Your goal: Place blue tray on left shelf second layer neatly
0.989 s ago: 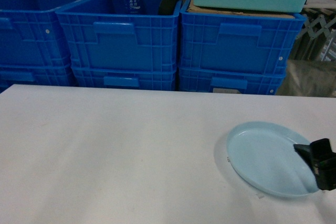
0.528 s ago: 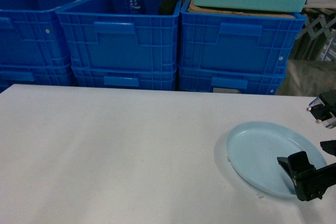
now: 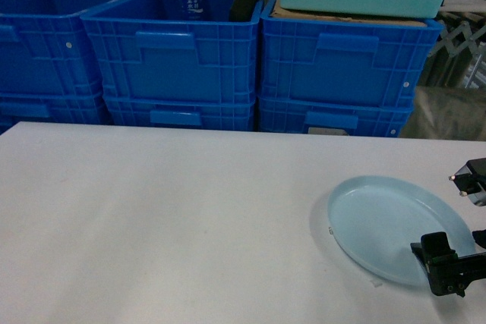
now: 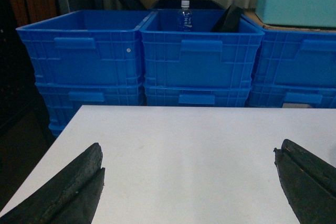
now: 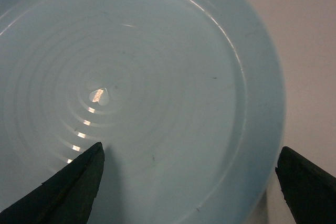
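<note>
So the right gripper [image 3: 448, 263] slides back toward 5 o'clock off the pale-blue round plastic tray [image 3: 395, 227], jaws wide and empty, so pickup isn't started.

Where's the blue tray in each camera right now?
Head: blue tray lower right on the white table.
Left wrist: only a sliver at the right edge.
Right wrist: fills most of the frame, between the open right gripper fingers.
Shared landmark: the white table, visible in all three.

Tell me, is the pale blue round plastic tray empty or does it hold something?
Empty. The pale blue round plastic tray shows only bare concentric rings and light glints inside.
</note>
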